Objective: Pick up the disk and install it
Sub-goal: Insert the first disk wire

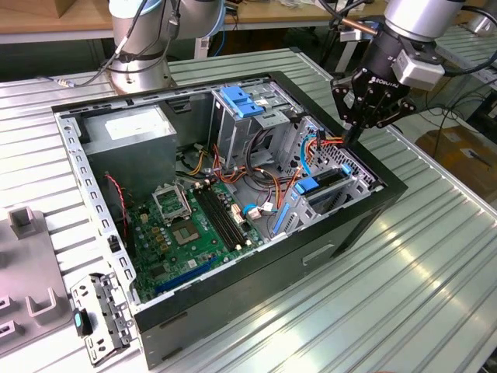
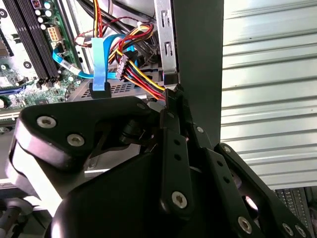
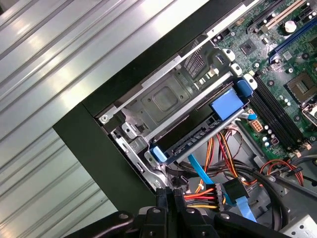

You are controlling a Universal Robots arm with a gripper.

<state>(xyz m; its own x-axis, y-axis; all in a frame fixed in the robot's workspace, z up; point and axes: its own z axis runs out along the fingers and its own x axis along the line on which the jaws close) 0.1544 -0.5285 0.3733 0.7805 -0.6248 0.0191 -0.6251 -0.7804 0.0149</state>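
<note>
"Where the disk (image 3: 198,131) lies, can we say it plainly?"

"We can. It sits slid into the lower metal bay (image 3: 163,99) inside the computer case (image 1: 373,225), at the case's corner on the exterior view's right. We see its dark body lying flat under the bay's plate, with a blue side rail (image 3: 227,105) facing the open interior. In the exterior view the disk (image 1: 330,179) shows just inside the case's black wall."

"And around it?"

"A flat blue cable (image 3: 200,171) runs out from just below the rail towards a bundle of red, orange and yellow wires (image 3: 200,196). Whether it is plugged into the disk we cannot tell. Beyond the wires the green motherboard (image 1: 194,225) covers the case's floor. An upper drive cage with a blue latch (image 1: 241,101) stands near the case's far edge, and a grey power-supply box (image 1: 128,132) fills the far corner on the exterior view's left."

"What of the claw (image 1: 351,138)?"

"We find its fingers (image 2: 171,106) closed on the coloured wires. In the first wrist view the claw (image 3: 168,194) hangs at the wire bundle, apart from the disk and close to the case's rim. The case rests on a ribbed metal surface (image 1: 435,295)."
</note>
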